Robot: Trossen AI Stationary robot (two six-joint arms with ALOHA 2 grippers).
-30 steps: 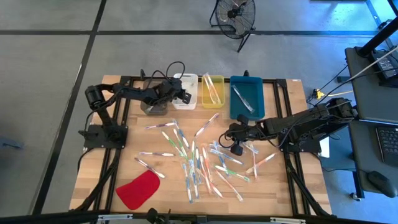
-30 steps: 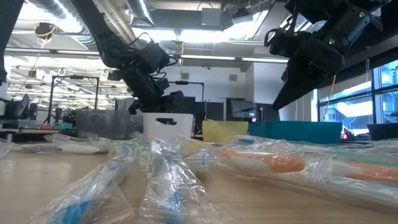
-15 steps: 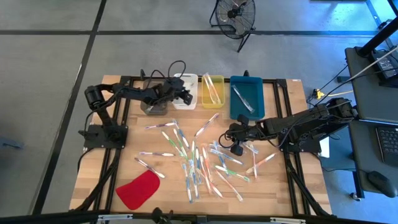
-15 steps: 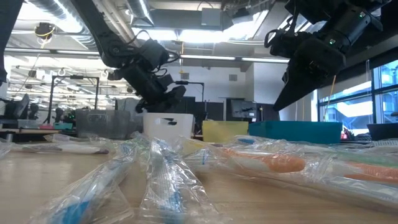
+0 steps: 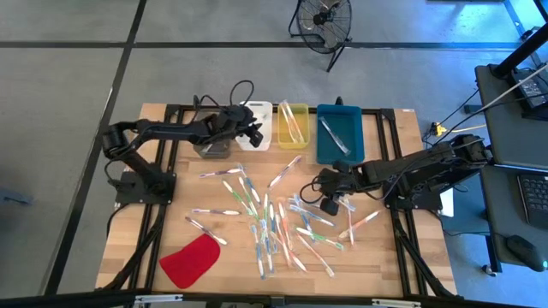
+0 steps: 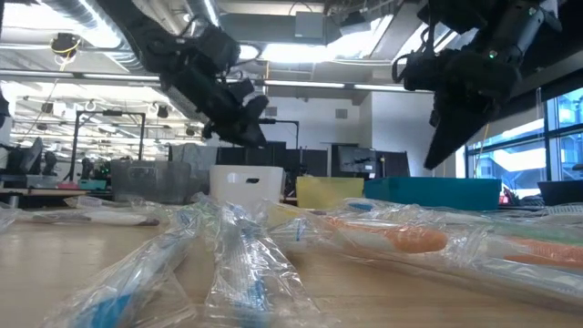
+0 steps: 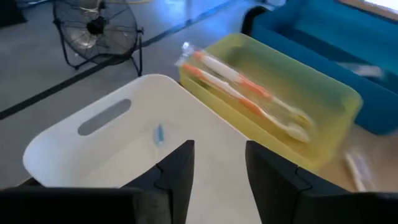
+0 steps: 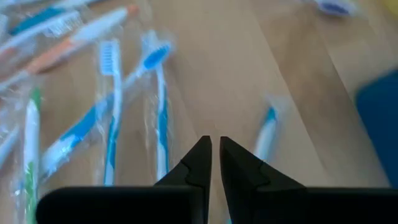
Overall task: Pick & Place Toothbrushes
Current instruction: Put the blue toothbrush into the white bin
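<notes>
Left gripper (image 7: 214,168) over white bin (image 5: 255,125) at back of worktop (image 5: 385,257). Fingers apart, nothing between them. Small blue thing lies inside white bin.

Right gripper (image 8: 214,163) above loose toothbrushes (image 5: 270,224) in middle of worktop. Fingers nearly together, thin gap, holding nothing.

Orange toothbrushes in yellow bin (image 7: 283,112). One more toothbrush in blue bin (image 5: 339,132). Red flat piece (image 5: 192,260) near front left corner.

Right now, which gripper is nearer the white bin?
Left. The left gripper hangs over the white bin, fingers apart; the right gripper is far off above the scattered toothbrushes.
</notes>
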